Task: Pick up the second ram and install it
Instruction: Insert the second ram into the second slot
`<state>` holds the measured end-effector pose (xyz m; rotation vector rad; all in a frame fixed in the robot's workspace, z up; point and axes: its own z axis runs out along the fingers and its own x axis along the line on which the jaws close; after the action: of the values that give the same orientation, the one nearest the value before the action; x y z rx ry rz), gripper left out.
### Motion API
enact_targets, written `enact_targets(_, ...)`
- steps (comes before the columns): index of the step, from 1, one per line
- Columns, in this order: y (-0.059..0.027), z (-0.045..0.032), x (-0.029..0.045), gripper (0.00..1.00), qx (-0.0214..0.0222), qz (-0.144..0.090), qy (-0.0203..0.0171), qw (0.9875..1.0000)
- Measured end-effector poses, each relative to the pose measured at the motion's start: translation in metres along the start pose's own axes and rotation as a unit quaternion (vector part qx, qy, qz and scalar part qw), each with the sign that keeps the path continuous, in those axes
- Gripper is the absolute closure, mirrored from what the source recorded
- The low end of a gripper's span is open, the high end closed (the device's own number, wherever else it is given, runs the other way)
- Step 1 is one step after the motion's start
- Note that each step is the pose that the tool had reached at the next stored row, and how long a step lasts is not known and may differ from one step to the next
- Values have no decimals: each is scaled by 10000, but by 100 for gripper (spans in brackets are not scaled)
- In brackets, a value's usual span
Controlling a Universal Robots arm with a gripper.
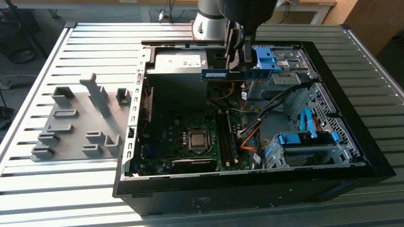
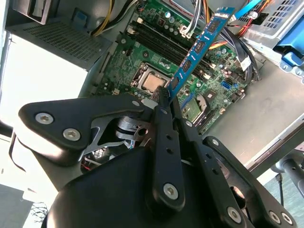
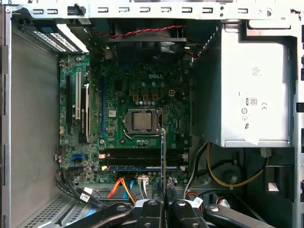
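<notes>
Gripper: the black two-finger gripper [image 2: 165, 97] is pinching the thin, narrow blue-green circuit-board ram stick [image 2: 199, 45]; its fingers are pressing together on the two flat faces of the stick.
Second ram: it is hanging in the air above the open black PC case [image 1: 252, 189], apart from the board below; in the exterior view it is lying level and sticking out on both sides of the fingers, over the part of the case near the silver power supply box [image 3: 247, 85].
Motherboard: the green motherboard [image 3: 118, 95] is lying on the floor of the case; the long black memory slots [image 3: 142, 154] are running just beside the square processor socket [image 3: 142, 121] – another blue stick [image 3: 142, 167] is sitting along one of them.
First wrist view: the held stick is showing edge-on, as a thin line crossing the slots.
Table: the slatted metal table [image 1: 63, 198] is carrying the case; the grey plastic holder blocks [image 1: 94, 94] are standing at the exterior view's left of the case – well apart from the gripper.
</notes>
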<state>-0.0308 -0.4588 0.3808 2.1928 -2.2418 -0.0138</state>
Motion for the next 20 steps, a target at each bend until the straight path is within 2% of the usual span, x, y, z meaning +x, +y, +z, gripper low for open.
enact_targets(3,0,0,0,86,0,53,1,10000)
enact_targets(5,0,1,0,86,0,184,2,9998)
enact_targets(10,0,8,-1,86,1,569,9,9984)
enact_targets(16,0,14,0,86,2,1006,5,9949)
enact_targets(20,0,18,-1,86,2,1301,2,9915)
